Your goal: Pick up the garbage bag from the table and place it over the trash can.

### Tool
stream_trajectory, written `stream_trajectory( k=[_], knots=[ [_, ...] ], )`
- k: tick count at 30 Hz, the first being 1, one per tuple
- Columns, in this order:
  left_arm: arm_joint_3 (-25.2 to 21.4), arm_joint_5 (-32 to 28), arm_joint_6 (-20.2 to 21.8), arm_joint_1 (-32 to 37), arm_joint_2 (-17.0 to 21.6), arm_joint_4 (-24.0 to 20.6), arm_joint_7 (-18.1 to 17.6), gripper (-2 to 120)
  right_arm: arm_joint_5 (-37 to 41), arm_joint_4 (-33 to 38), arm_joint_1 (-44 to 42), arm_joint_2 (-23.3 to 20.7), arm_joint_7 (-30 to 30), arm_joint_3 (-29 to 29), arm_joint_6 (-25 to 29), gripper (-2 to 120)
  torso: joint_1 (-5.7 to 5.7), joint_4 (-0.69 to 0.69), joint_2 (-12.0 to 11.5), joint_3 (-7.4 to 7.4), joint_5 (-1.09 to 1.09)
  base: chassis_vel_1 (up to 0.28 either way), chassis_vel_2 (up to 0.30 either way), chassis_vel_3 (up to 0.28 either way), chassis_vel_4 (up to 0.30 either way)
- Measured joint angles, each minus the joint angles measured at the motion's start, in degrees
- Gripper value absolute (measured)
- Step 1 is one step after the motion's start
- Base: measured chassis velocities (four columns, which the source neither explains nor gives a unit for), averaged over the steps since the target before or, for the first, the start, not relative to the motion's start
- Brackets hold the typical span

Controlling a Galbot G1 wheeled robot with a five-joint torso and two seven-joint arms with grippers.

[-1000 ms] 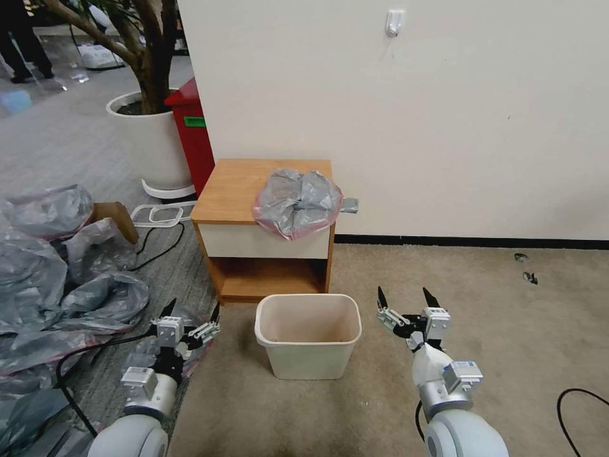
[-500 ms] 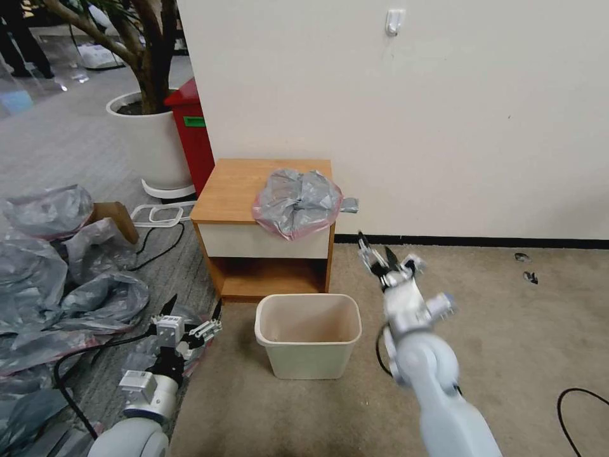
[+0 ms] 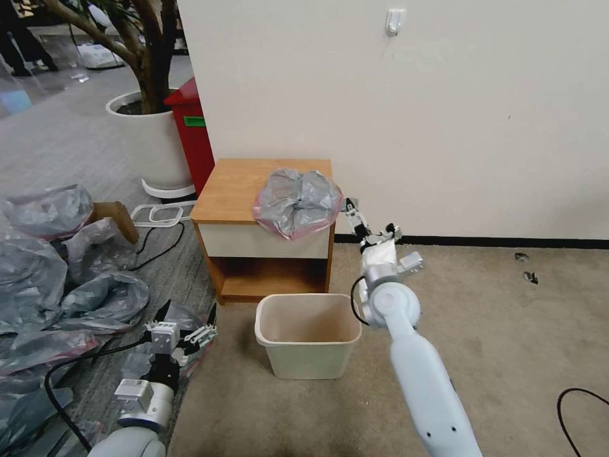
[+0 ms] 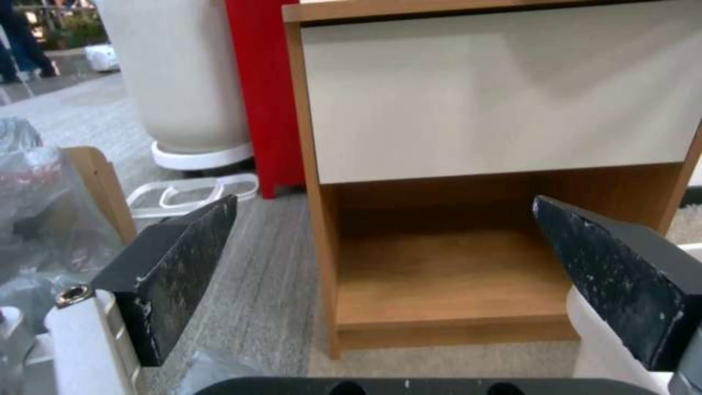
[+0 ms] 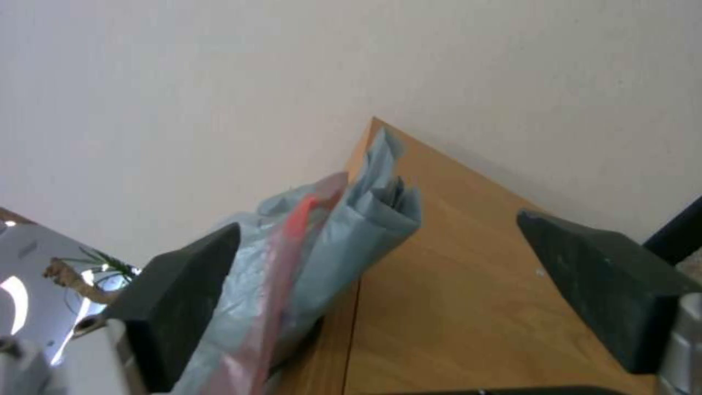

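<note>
Reaching toward the right edge of the small light-brown wooden bedside table (image 3: 238, 184), the right gripper (image 3: 366, 223) sits just right of centre in the head view, with its jaws spread and nothing between them. The thin translucent grey garbage bag with a pink-red rim band (image 3: 296, 202) lies crumpled on the table's right front corner, part of it drooping over the white drawer front. In the right wrist view the bag's (image 5: 322, 247) folded edge sits between the two dark fingers (image 5: 183, 296), nearer one of them, with the wooden tabletop (image 5: 453, 285) beneath; whether either finger touches the plastic I cannot tell.

The step in hand looks like the approach for the pick: the bag is not yet gripped. The next move likely calls for easing forward until a fold of plastic lies well between the jaws, then closing on it; thin film could slip away or be caught only by a sliver.

The small cream rectangular plastic trash can (image 3: 308, 335) stands unlined on the carpet, lower centre, in front of the table. The left gripper (image 3: 184, 329) hangs at lower left, jaws apart, idle.
</note>
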Motion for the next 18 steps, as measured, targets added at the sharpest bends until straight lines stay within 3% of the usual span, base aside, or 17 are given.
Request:
stream_trajectory(
  k=[18],
  knots=[
    [-0.14,0.19,-0.62,0.29,-0.17,0.89,-0.16,100,-1.08,-2.96,1.54,2.73,-1.84,0.95,1.15,29,0.00,0.00,0.00,0.00,0.01,0.000,0.000,0.000,0.000]
  ],
)
